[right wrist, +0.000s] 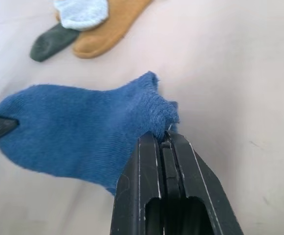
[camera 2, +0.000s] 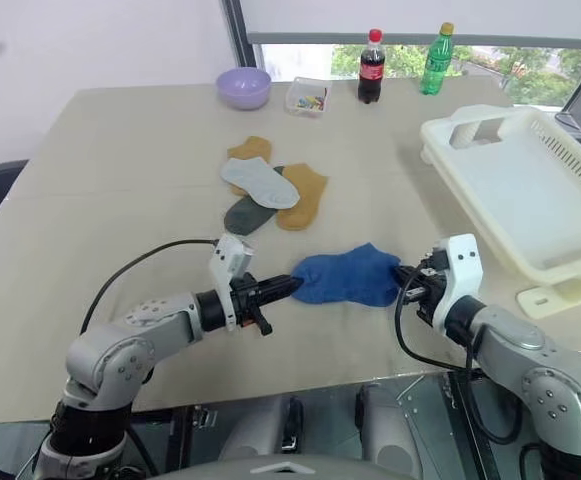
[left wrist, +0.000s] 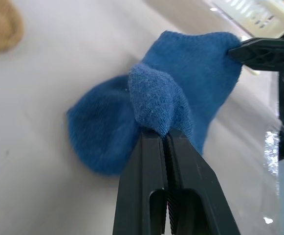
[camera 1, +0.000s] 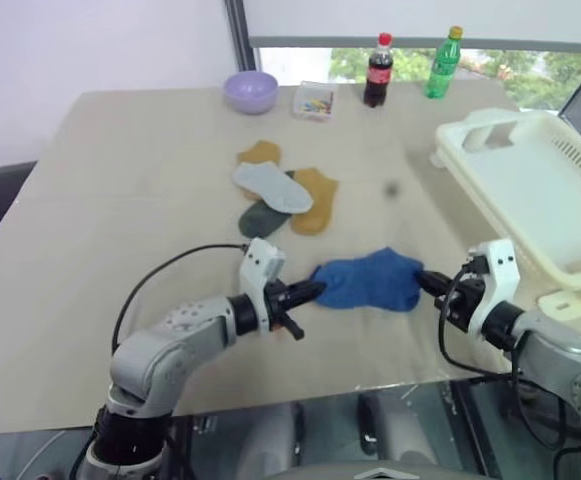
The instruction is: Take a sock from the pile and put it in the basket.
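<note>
A blue sock (camera 1: 368,280) hangs stretched between my two grippers just above the near part of the table. My left gripper (camera 1: 313,290) is shut on its left end, and the pinched fabric bunches above the fingers (left wrist: 167,147). My right gripper (camera 1: 426,282) is shut on the sock's right end (right wrist: 157,122). The pile (camera 1: 282,195) of mustard, light grey and dark grey socks lies farther back on the table. The cream-white basket (camera 1: 530,195) with slotted sides stands at the right edge, beyond my right gripper.
A lilac bowl (camera 1: 250,90), a small clear box (camera 1: 314,101), a cola bottle (camera 1: 377,70) and a green bottle (camera 1: 444,62) stand along the table's far edge. The beige table (camera 1: 120,200) has bare room at the left and middle.
</note>
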Robot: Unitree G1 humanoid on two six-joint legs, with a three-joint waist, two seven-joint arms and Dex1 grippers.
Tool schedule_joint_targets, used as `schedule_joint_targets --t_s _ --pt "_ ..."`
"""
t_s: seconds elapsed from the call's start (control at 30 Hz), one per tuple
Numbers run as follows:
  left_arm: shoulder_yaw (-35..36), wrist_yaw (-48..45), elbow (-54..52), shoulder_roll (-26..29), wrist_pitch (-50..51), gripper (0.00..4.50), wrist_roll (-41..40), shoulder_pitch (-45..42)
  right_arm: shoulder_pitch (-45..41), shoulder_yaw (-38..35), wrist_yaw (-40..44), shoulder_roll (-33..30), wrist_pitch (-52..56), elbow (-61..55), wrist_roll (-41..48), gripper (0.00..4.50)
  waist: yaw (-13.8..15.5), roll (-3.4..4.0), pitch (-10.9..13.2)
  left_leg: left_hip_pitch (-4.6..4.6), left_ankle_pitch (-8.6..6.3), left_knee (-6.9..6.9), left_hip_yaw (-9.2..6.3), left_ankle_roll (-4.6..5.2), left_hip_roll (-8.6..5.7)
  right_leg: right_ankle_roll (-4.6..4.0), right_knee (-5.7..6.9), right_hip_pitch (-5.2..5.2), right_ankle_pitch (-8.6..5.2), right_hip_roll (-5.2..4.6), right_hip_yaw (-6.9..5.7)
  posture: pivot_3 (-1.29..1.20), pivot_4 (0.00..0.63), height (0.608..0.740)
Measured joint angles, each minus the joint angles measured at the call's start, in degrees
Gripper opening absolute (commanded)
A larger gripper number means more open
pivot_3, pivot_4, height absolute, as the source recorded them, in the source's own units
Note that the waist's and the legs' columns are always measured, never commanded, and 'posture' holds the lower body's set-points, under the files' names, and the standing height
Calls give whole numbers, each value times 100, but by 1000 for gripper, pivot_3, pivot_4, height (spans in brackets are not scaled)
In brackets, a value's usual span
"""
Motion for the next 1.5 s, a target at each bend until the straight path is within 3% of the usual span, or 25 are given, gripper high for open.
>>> schedule_joint_targets --t_s 0.37,0.8,0.9,1.0,1.03,1.23,1.37,1.5 --pt "-87 325 190 -477 -276 57 296 -75 108 84 142 -97 24 161 -130 0 -8 0 0 0 0 0 1 0 0 0 0 0 0 0 1 0 150 735" --pt "-184 244 426 -410 -376 57 456 -174 217 159 169 -72 142 142 -52 0 -11 0 0 0 0 0 1 0 -1 0 0 -1 0 2 1 0 150 735" --pt "-279 222 490 -381 -426 0 561 -173 221 259 189 -45 66 147 -254 887 -9 0 0 0 0 0 2 0 -2 0 0 -1 0 1 2 0 150 735" --pt "-321 213 597 -380 -487 0 647 -173 279 347 354 -124 -151 146 -567 2278 -6 0 0 1 0 0 0 0 -2 0 0 0 0 1 1 0 150 735" --pt "-323 210 606 -375 -489 0 653 -173 309 364 402 -172 -208 146 -650 2278 -5 0 0 0 0 0 0 0 -2 0 0 0 0 1 0 0 150 735" --pt "-376 210 635 -339 -500 0 789 -168 266 994 1914 -1231 -2466 143 -2600 2278 -32 -2 2 6 0 0 7 0 -8 1 -3 0 0 7 3 0 150 735" --pt "-445 184 704 -304 -493 0 875 -241 81 1690 2950 -1339 -3604 523 -3285 2278 -11 -4 4 6 0 0 -2 0 -5 0 0 2 0 14 -4 0 150 735" --pt "-676 -67 882 -98 -534 0 995 -448 -876 1979 4075 -1198 -4382 2052 -3525 2278 -25 -9 6 17 0 7 9 0 -10 2 0 14 2 10 14 0 150 735"
